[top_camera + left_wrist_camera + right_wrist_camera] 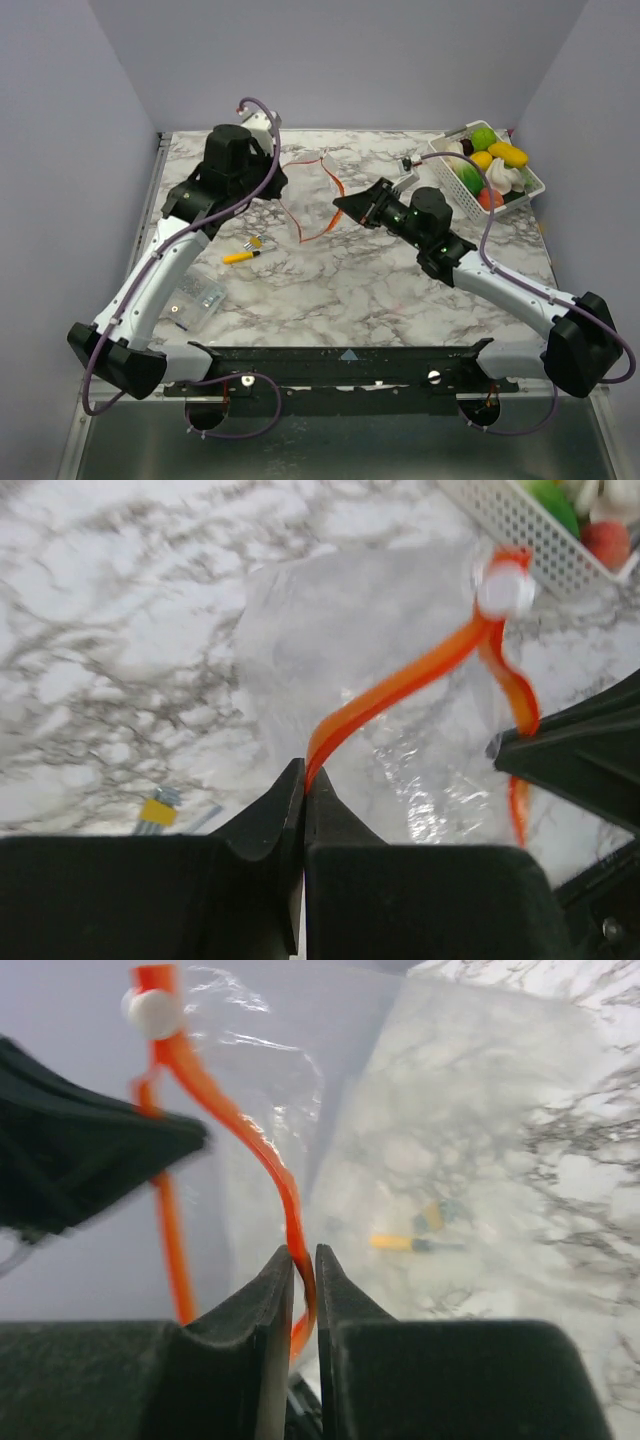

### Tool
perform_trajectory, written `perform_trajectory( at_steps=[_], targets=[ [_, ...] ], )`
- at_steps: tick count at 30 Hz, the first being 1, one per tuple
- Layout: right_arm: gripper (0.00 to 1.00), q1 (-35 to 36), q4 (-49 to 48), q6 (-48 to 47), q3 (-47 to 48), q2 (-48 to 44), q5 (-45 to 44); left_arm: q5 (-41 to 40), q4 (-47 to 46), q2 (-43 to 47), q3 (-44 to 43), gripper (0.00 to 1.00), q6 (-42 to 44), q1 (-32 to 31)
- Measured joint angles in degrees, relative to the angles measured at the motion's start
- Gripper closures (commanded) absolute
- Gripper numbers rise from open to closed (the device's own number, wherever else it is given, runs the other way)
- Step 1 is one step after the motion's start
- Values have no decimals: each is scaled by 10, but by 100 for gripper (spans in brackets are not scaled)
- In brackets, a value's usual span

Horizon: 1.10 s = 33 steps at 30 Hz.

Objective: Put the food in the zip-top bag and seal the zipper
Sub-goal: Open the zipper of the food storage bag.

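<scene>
Left gripper (303, 777) and right gripper (304, 1262) each clamped on the zipper (400, 685); zip-top bag (330, 630) spans between them.

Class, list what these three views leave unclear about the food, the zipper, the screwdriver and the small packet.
- Food: top view, pieces too small to name; left wrist view, basket cut by the upper edge.
- Screwdriver: right wrist view, blurred.
- Flat packet: top view, contents too small.
- Zipper: top view, too thin to trace its ends.
</scene>
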<state>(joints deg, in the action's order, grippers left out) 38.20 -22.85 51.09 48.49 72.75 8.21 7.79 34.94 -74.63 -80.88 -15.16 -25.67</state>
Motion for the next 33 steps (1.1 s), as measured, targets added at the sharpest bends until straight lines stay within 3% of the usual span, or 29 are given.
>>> perform_trajectory(
  at_steps=[5,10,15,20,24,31,33],
  targets=[
    [53,0,73,-1,36,32,-33,-75,30,6,-96,100,18,-18],
    [44,0,199,-49,120,96,-57,-87,42,-53,-93,100,23,-35],
    [40,16,255,-97,127,100,-93,-59,52,-137,-51,100,16,-36],
    [46,24,263,-118,120,101,-104,-13,52,-144,-25,100,1,-37],
    [60,27,259,-119,113,102,-110,12,48,-144,-25,100,-9,-37],
    [67,28,257,-106,111,110,-120,42,39,-144,-25,100,-19,-37],
    [78,28,255,-100,111,115,-120,47,37,-144,-25,100,-20,-37]
  ],
)
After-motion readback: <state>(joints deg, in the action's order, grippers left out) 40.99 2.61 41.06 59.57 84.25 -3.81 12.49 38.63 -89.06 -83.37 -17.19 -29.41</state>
